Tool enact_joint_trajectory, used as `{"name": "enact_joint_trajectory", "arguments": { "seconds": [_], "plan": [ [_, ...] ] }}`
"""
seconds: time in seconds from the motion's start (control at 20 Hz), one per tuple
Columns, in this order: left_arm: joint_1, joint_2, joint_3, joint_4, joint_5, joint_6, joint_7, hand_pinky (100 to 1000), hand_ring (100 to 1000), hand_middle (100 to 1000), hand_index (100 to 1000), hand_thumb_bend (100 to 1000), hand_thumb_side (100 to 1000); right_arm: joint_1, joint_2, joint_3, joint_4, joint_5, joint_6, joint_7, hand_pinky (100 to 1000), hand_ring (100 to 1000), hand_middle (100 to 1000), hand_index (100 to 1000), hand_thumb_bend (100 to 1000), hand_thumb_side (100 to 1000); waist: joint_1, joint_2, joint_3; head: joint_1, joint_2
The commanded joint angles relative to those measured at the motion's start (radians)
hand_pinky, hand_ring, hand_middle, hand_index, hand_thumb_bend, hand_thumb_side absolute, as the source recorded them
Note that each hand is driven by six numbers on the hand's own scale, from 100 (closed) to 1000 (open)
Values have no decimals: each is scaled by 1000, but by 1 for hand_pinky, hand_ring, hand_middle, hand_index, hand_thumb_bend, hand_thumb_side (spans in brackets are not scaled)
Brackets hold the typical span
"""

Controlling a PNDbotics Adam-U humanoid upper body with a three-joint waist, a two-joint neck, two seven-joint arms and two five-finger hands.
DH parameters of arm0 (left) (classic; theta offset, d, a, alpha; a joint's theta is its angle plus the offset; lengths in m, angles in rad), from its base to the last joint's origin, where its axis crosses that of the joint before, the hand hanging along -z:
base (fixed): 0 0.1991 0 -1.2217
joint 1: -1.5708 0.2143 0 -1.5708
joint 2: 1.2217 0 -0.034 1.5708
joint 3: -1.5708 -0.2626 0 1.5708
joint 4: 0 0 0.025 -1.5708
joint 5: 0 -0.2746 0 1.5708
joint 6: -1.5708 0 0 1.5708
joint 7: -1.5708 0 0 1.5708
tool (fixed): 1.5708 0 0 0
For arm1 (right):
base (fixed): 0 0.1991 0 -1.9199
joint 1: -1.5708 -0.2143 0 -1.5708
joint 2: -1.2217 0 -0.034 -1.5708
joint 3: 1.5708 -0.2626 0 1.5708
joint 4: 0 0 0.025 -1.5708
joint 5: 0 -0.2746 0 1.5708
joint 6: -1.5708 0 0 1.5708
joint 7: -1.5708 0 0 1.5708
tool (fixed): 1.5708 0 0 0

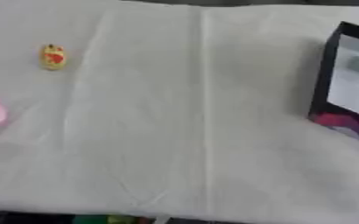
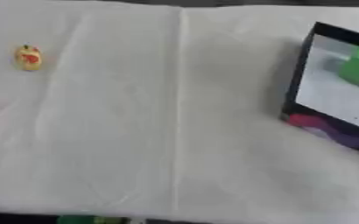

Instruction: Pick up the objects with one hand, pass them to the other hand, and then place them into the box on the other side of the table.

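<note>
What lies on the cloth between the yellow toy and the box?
Nothing visible: bare white cloth lies between the yellow toy at far left and the box at right. No hand shows.

We are looking down through both eyes of the head camera, and neither our left hand nor our right hand is showing in either view. No arm, wrist or finger of ours is reaching in from a side or a corner, so we are telling nothing of their pose or of how the fingers stand.
</note>
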Motion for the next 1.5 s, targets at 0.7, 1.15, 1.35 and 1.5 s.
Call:
{"name": "enact_joint_trajectory", "arguments": {
  "seconds": [0.7, 1.15, 1.35, 1.5],
  "plan": [
    [-51, 30, -44, 30, -60, 62, -18, 924, 822, 776, 890, 744, 244, -6, -10, -4, -6, 5, 9, -1, 814, 711, 719, 840, 218, 323, -7, -26, 3, 101, 1],
    [-176, -40, -153, 155, -172, 72, -58, 925, 821, 774, 870, 704, 152, -5, 1, 1, 0, 2, 7, 0, 814, 704, 714, 838, 220, 327, -4, -25, -9, 137, 10],
    [-197, -55, -178, 204, -264, 83, -67, 930, 822, 773, 858, 704, 100, -2, 5, 1, 3, -1, 4, -5, 813, 701, 711, 836, 220, 331, -2, -23, -12, 139, 11],
    [-209, -76, -188, 265, -330, 89, -62, 928, 819, 768, 846, 671, 100, 4, 10, 1, 8, -4, 3, -9, 813, 699, 709, 835, 220, 334, 0, -23, -14, 138, 13]
  ]
}}
